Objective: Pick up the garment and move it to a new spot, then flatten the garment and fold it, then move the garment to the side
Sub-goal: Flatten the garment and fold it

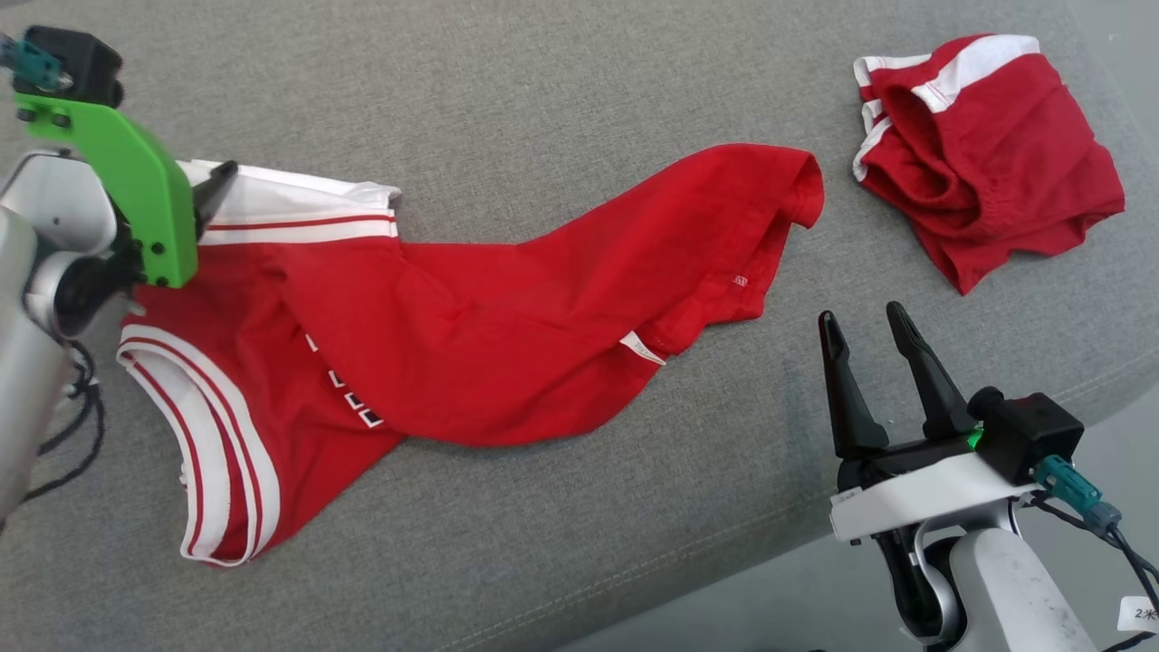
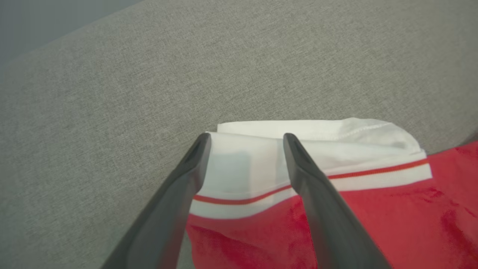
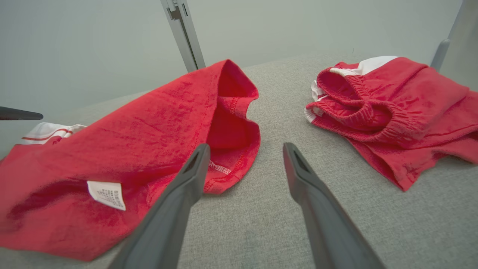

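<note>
At your far left, the left gripper point(image 2: 246, 139) sits behind its green bracket point(image 1: 136, 181), low over the grey cushion point(image 1: 543, 81). Its fingers point(image 2: 186, 175) are spread wide and released. In the left wrist view they lie over the white sleeve point(image 2: 317, 149) of the garment point(image 1: 507, 308), one tip at the sleeve's outer edge and the other over the white cloth (whether the tips actually press the cloth, you can't tell). A thin red stripe crosses the white band just behind the tips.

Moving right, the garment is a red shirt with white striped trim. It lies loosely spread and wrinkled across the middle of the cushion, with the striped trim at the left and the body trailing up toward the right. A small white label point(image 1: 641, 348) shows at its lower edge, and the hem point(image 1: 797, 190) curls over at the right end.

Further right, your right gripper point(image 1: 860, 313) hovers by the cushion's front edge, near the garment's right end. Its fingers point(image 3: 179, 194) stand parted and gripping no cloth, with grey cushion showing between them.

At the far right, a folded pair of red shorts point(image 1: 996, 163) with white trim rests on the cushion, apart from the garment.
</note>
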